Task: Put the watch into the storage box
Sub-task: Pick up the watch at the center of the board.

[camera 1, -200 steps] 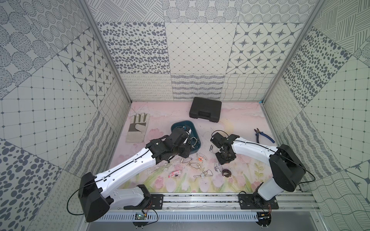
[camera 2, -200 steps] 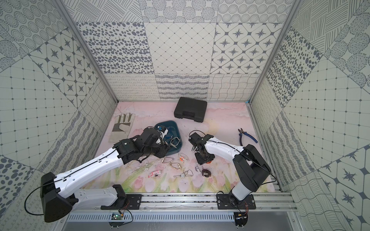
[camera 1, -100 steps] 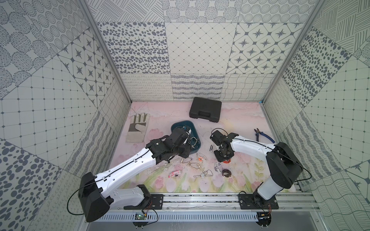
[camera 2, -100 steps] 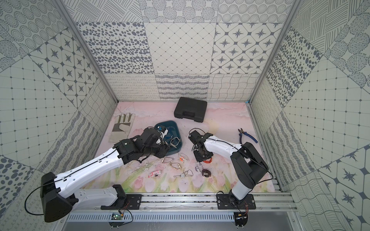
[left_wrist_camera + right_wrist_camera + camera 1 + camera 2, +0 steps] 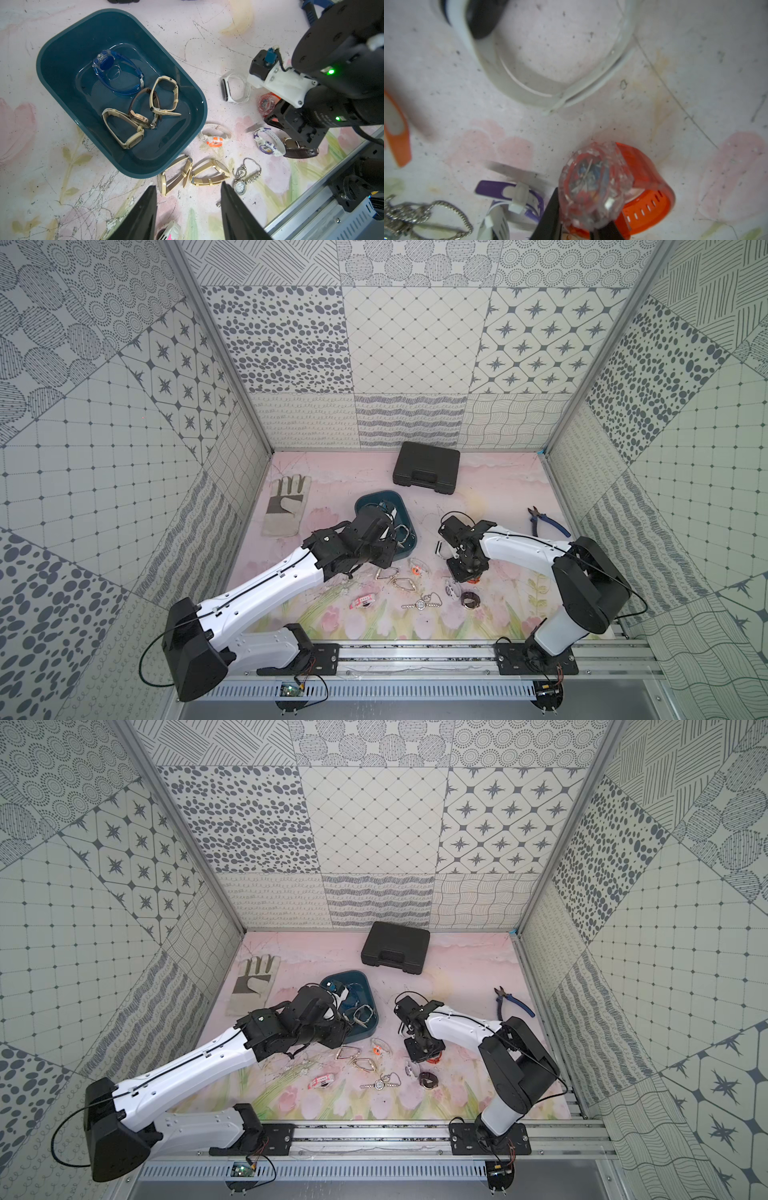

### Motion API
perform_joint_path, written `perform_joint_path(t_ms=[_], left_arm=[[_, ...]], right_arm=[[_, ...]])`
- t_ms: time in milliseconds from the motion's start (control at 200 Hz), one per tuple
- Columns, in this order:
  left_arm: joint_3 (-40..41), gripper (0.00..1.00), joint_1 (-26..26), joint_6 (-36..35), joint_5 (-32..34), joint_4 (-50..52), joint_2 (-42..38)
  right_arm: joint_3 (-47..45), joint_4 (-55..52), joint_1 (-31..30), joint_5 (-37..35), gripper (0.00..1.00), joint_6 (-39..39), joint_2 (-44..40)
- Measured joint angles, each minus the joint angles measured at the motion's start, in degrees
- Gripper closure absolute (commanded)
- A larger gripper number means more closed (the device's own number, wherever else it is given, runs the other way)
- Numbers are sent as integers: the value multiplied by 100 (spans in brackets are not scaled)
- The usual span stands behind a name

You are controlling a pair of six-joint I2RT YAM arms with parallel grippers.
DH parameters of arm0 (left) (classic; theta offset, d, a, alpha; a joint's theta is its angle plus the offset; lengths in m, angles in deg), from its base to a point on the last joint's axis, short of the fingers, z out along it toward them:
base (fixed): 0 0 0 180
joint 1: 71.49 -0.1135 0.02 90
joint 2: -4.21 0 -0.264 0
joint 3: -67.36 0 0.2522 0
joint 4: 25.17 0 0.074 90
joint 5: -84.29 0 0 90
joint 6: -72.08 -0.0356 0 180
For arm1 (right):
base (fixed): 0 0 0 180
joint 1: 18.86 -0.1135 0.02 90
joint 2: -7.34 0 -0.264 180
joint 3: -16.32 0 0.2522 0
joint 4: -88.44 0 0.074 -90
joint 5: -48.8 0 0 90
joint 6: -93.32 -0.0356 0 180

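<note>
Right of centre on the mat (image 5: 498,489), in both top views, the right gripper (image 5: 464,576) has come down and narrowed its jaws onto the orange watch (image 5: 593,187). It is now closing on the case from both sides, and the watch seems not yet lifted. So the carry can't begin yet. The box (image 5: 376,494) stands further left and holds other watches (image 5: 133,116). The left gripper (image 5: 188,185) hangs half open and empty.

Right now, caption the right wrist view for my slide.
Right pincer straddles the clear-cased orange watch on the mat, white band nearby.
</note>
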Motion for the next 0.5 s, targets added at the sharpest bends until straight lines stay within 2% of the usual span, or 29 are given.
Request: perform_joint_path(t_ms=[160,340,500], left_arm=[[0,46,0,0,7,0,-7],[20,46,0,0,9,0,-26],[162,46,-4,22,17,-55,-125]], right_arm=[[17,-15,0,-31,94,-4,-31],[179,-177,24,-155,97,4,-157],[791,-396,122,-188,98,122,-485]])
